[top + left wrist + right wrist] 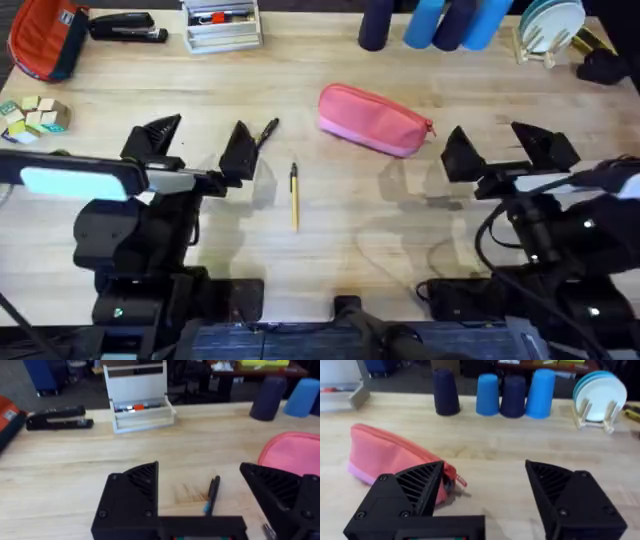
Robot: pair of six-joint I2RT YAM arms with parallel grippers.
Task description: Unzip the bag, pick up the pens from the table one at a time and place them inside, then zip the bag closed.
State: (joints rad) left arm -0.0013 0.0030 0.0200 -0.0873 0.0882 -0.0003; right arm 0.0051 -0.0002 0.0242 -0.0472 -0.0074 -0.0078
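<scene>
The pink bag [372,120] lies on the table [340,250], back of centre, its zipper closed and the pull [460,480] at its right end. A black pen [266,133] lies left of it. A yellow pen [295,196] lies nearer the front. My left gripper [197,143] is open, its fingers much higher than the black pen. In the left wrist view that pen [212,494] lies on the table in the gap between the fingers, with the bag [292,452] beyond. My right gripper [500,150] is open and empty, just right of the bag [390,457].
Along the back edge stand an orange-red bag [45,40], a black stapler [128,27], a white organizer [222,25], dark and blue cups [440,22] and a plate rack [550,28]. Wooden blocks [32,115] sit at the far left.
</scene>
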